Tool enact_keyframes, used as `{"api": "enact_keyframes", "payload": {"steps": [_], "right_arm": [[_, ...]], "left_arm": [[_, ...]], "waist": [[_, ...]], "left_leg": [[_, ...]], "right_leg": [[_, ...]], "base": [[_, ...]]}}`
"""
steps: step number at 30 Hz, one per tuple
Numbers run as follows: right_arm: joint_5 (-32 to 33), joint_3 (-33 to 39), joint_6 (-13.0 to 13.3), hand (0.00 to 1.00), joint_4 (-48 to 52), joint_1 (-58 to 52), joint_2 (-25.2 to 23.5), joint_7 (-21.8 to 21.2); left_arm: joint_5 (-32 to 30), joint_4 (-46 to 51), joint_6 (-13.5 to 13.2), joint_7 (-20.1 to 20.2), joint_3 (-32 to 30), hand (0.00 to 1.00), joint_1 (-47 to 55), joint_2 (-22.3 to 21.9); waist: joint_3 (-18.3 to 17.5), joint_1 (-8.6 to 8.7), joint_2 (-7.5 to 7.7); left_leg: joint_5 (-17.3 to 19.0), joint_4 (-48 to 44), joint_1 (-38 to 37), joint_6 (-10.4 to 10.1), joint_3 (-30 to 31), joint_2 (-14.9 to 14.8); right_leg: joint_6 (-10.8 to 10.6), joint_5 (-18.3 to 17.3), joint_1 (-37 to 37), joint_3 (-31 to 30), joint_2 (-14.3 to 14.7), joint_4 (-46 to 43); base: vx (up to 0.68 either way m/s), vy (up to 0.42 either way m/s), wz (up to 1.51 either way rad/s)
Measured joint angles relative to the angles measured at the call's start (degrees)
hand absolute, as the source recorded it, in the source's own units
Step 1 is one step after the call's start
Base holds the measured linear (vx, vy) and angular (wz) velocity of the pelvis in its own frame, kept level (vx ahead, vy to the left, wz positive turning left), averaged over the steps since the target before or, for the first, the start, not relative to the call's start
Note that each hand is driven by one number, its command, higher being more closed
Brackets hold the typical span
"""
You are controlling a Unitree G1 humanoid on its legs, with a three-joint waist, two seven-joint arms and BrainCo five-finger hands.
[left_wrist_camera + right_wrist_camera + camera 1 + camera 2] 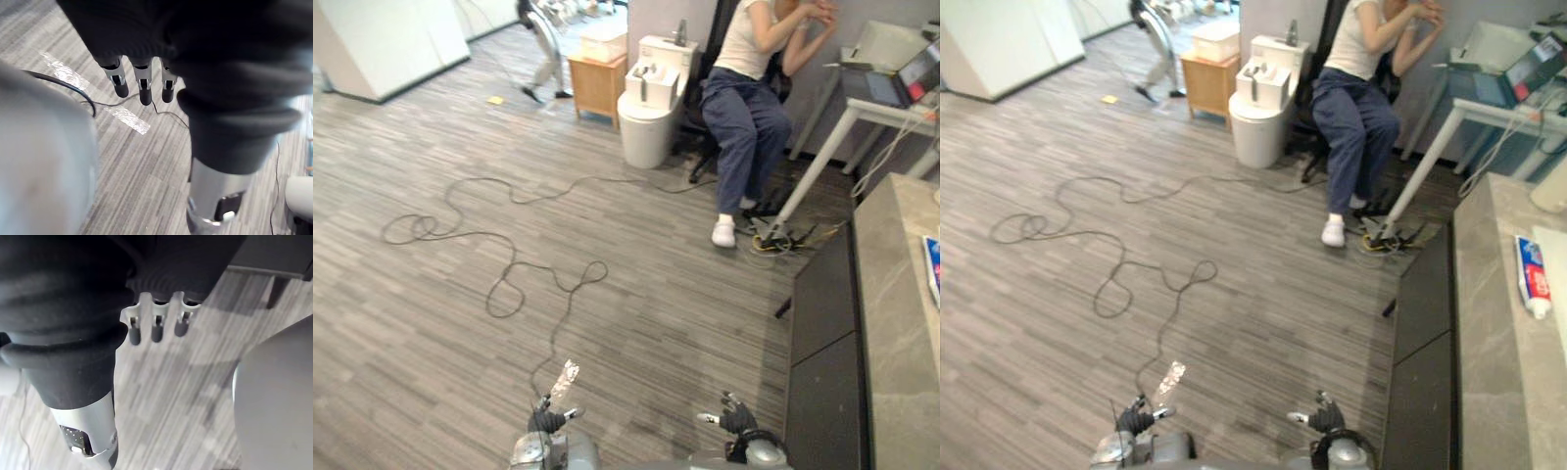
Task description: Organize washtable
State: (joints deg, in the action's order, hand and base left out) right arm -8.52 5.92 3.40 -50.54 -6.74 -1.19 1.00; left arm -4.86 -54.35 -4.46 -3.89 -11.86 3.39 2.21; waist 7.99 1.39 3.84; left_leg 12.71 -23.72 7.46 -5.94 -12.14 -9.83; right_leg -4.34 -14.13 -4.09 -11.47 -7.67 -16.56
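The right hand (736,419) hangs low at 6 o'clock in the head views. Its fingers (156,330) are straight and slack, with nothing in them and only floor past them. The left hand (548,421) hangs beside it toward 7 o'clock. Its fingers (142,90) are likewise loose and empty, and a shiny strip of tape (565,380) lies on the floor just beyond it at 12 o'clock.

From the right hand, the washtable's dark cabinet front (822,343) stands near, at about 2 o'clock. The washtable (891,323) carries a pale stone top that runs along the view's 3 o'clock edge, apart from both hands. A toothpaste tube (1531,277) lies flat on that top, at about 2 o'clock from the right hand and well apart from it.

Farther out, at 1 o'clock, a person (744,98) sits beside a white desk (876,110) with a laptop (901,83). A white toilet (651,108) and a small wooden cabinet (597,86) stand at 12 o'clock.
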Motion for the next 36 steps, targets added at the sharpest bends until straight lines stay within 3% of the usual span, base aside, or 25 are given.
{"api": "enact_keyframes", "payload": {"steps": [2, 4, 6, 7, 8, 10, 11, 12, 13, 15, 17, 18, 20, 22, 23, 25, 26, 28, 30, 32, 33, 34, 36], "right_arm": [[-0.1, 0.0, 0.0, 0.0, 0.2, -0.5, -0.7, -0.1], [-0.1, 0.1, 0.1, 0.0, 0.3, -0.2, -0.4, -0.1], [0.0, 0.0, 0.3, 0.0, -0.1, 1.2, 0.3, -0.2], [0.0, -0.1, 0.3, 0.0, -0.6, 2.1, 1.0, -0.2], [0.0, -0.2, 0.4, 0.0, -1.0, 2.7, 1.5, -0.2], [0.4, -0.7, 0.7, 0.0, -1.6, 4.8, 2.7, -0.2], [0.5, -1.4, 0.7, 0.0, -1.8, 4.7, 2.9, -0.2], [0.5, -1.8, 0.7, 0.0, -2.7, 4.0, 2.8, -0.2], [1.2, -1.3, 1.0, 0.0, -2.6, 4.7, 3.6, -0.6], [1.2, -0.7, 1.5, 0.0, -2.3, 4.9, 4.0, -0.8], [1.2, 0.9, 1.5, 0.0, -2.3, 4.9, 3.9, -1.0], [1.2, 0.8, 0.9, 0.0, -2.1, 4.7, 3.6, -0.9], [1.2, 0.3, 0.7, 0.0, -1.8, 3.0, 3.3, -0.8], [1.4, 0.5, 0.7, 0.0, -1.8, 2.7, 3.3, -0.6], [1.9, 1.1, 0.6, 0.0, -1.9, 2.4, 3.1, -0.3], [1.9, 1.5, 0.5, 0.0, -1.9, 2.2, 3.1, 0.0], [1.9, 1.6, 0.4, 0.0, -1.8, 2.2, 3.1, 0.0], [1.9, 1.7, 0.4, 0.0, -0.9, 1.9, 2.8, 0.0], [1.9, 1.7, 0.3, 0.0, -0.3, 1.6, 2.6, 0.0], [1.9, 1.7, 0.3, 0.0, 0.4, 0.9, 2.6, 0.0], [1.9, 1.6, 0.1, 0.0, 0.3, 0.5, 2.4, 0.0], [1.8, 1.4, -0.1, 0.0, 0.3, -0.2, 1.4, -0.1], [1.7, 1.1, -0.2, 0.0, 0.3, -0.4, 0.2, -0.3]], "left_arm": [[-0.5, -1.0, 0.0, 0.0, 0.0, 0.0, -0.1, 0.5], [-0.6, -2.4, 0.1, 0.0, 0.1, 0.0, -0.1, 0.5], [-0.5, -3.6, 0.1, 0.0, 1.4, 0.0, -0.4, 0.5], [-0.6, -5.1, 0.2, -0.1, 2.6, 0.0, -0.9, 0.7], [-0.6, -5.9, 0.2, 0.0, 3.3, 0.0, -1.2, 1.0], [-0.6, -7.2, 0.4, 0.0, 5.9, 0.0, -2.4, 2.0], [-0.6, -7.3, 0.4, 0.0, 6.8, 0.0, -2.1, 2.4], [-0.6, -7.2, 0.5, 0.1, 7.8, 0.0, -1.6, 3.4], [-0.6, -8.2, 0.6, -0.1, 7.4, 0.0, -1.8, 2.1], [-0.9, -8.2, 0.6, 0.1, 7.3, 0.0, -2.3, 0.8], [-1.5, -7.9, 0.6, 0.1, 7.2, 0.0, -2.5, 0.0], [-1.6, -7.7, 0.6, 0.2, 6.8, 0.0, -1.8, -0.5], [-1.7, -3.3, 0.4, 0.2, 4.6, 0.0, 0.4, -1.0], [-1.7, -2.2, 0.3, 0.1, 4.2, 0.0, 0.7, -1.0], [-1.5, -1.7, 0.0, 0.1, 2.7, 0.0, 0.6, -1.1], [-1.4, -1.4, -0.3, 0.1, 2.2, 0.0, 0.6, -1.6], [-1.4, -1.3, -0.3, 0.1, 2.1, 0.0, 0.7, -1.6], [-1.2, -0.6, -0.5, 0.0, 2.1, 0.0, 0.9, -1.9], [-0.8, 0.0, -0.8, 0.0, 2.0, 0.0, 1.0, -2.0], [-0.4, 0.1, -0.9, 0.0, 2.0, 0.0, 1.0, -2.2], [-0.3, 0.4, -0.9, 0.0, 1.6, 0.0, 0.9, -2.0], [-0.3, 0.7, -0.9, -0.1, 0.4, 0.0, 1.0, -1.6], [-0.3, 0.6, -0.8, -0.1, 0.3, 0.0, 0.4, -0.8]], "waist": [[-0.9, -0.72, 1.26], [-0.9, -0.66, 1.08], [-0.9, -0.29, 0.26], [-0.8, 0.91, -0.72], [-0.8, 1.43, -1.37], [0.3, 2.42, -3.09], [0.3, 2.51, -2.92], [-0.1, 2.37, -1.07], [0.8, 2.3, -2.77], [0.6, 3.29, -5.04], [0.6, 3.59, -5.47], [0.8, 3.87, -5.1], [1.1, 2.57, -4.56], [1.2, 1.75, -4.61], [1.3, 1.37, -4.21], [1.3, 0.96, -4.18], [1.3, 0.9, -4.16], [1.3, 0.55, -4.13], [1.3, 0.46, -4.14], [1.2, -0.05, -4.33], [0.9, -0.85, -4.09], [0.1, -0.95, -2.44], [-0.7, -2.05, 0.1]], "left_leg": [[0.8, 2.3, -4.8, 0.7, -6.3, -0.1], [0.8, 4.9, -8.1, 0.8, -10.2, -0.5], [0.6, 9.6, -13.2, 1.3, -15.3, -0.5], [0.6, 11.5, -14.8, 1.3, -16.9, -1.3], [0.6, 12.1, -15.4, 1.3, -17.4, -1.9], [0.2, 14.2, -17.5, 0.7, -19.3, -3.7], [0.2, 14.5, -18.3, 0.7, -19.3, -3.3], [0.3, 15.4, -20.7, 0.5, -19.1, -0.5], [0.8, 16.0, -23.9, -0.9, -17.7, -0.5], [-0.6, 13.2, -23.3, -3.3, -15.4, -1.4], [-1.8, 1.5, -19.3, -5.2, -12.7, -4.0], [-1.8, -10.8, -15.8, -5.9, -9.0, -6.2], [-1.6, -28.6, -10.9, -5.7, -6.7, -8.2], [-0.9, -31.1, -8.0, -4.4, -6.9, -8.1], [0.3, -28.7, -3.3, -2.3, -6.9, -7.4], [1.2, -22.3, -0.3, -0.9, -5.4, -6.2], [1.2, -18.8, 0.5, -0.8, -4.1, -5.3], [1.0, -4.2, 2.4, -1.2, 6.0, -1.0], [0.7, 3.1, 3.4, -1.2, 12.1, 0.7], [-1.7, 6.0, 2.9, -0.9, 11.8, 0.6], [-5.3, 4.8, 1.8, -0.2, 9.4, 0.9], [-3.1, 3.4, 1.6, 1.1, 6.2, 2.0], [-1.1, 3.6, -0.4, 2.5, 1.9, 3.2]], "right_leg": [[-0.1, 1.9, 3.3, -3.1, -0.1, -5.6], [-0.9, 3.6, 6.6, -2.3, 0.0, -10.7], [-0.6, 2.7, 12.6, 4.3, -0.3, -18.5], [1.1, 0.0, 15.3, 10.5, 0.7, -19.8], [2.6, -0.8, 17.1, 12.9, 1.6, -20.0], [6.0, -0.6, 23.4, 23.7, 5.9, -17.0], [7.4, 1.0, 23.5, 26.4, 6.4, -13.2], [10.6, 9.8, 21.9, 28.6, 6.0, -4.8], [12.6, 10.7, 21.5, 28.7, 6.9, -7.4], [11.4, 6.9, 21.0, 27.8, 7.5, -8.1], [11.4, 5.1, 18.9, 27.1, 8.1, -7.6], [11.5, 5.0, 15.1, 26.2, 9.6, -4.9], [12.4, 4.8, 7.7, 21.6, 12.9, -0.3], [12.1, 4.6, 5.6, 18.8, 13.9, 0.8], [12.0, 4.6, 3.9, 14.6, 14.1, 1.9], [11.2, 4.2, 2.6, 10.8, 14.0, 2.4], [10.8, 3.9, 2.2, 9.0, 14.0, 2.4], [9.2, 2.7, 1.1, 3.2, 13.4, 2.5], [7.6, 1.2, 1.1, -0.9, 13.1, 1.9], [5.9, -1.9, 1.4, -4.8, 13.1, -0.7], [4.6, -4.1, 1.4, -7.1, 12.2, -3.3], [2.9, -5.0, 2.1, -7.6, 10.1, -5.0], [1.8, -4.5, 4.4, -7.4, 8.3, -8.8]], "base": [[0.29, 0.265, -1.29], [0.24, 0.143, -1.32], [0.19, 0.089, -1.38], [0.16, 0.042, -0.8], [0.29, 0.005, -0.87], [0.31, -0.031, -0.74], [0.28, -0.024, -0.55], [0.47, -0.046, -0.52], [0.38, -0.046, -0.47], [0.36, -0.134, -0.22], [0.3, -0.183, -0.11], [0.3, -0.159, -0.35], [0.3, -0.127, -0.97], [0.21, -0.001, -1.21], [0.12, 0.046, -1.13], [0.14, 0.081, -1.15], [0.23, 0.158, -1.29], [0.31, 0.252, -1.27], [0.35, 0.331, -1.23], [0.41, 0.411, -1.18], [0.4, 0.423, -1.09], [0.41, 0.42, -1.03], [0.36, 0.364, -1.0]]}}
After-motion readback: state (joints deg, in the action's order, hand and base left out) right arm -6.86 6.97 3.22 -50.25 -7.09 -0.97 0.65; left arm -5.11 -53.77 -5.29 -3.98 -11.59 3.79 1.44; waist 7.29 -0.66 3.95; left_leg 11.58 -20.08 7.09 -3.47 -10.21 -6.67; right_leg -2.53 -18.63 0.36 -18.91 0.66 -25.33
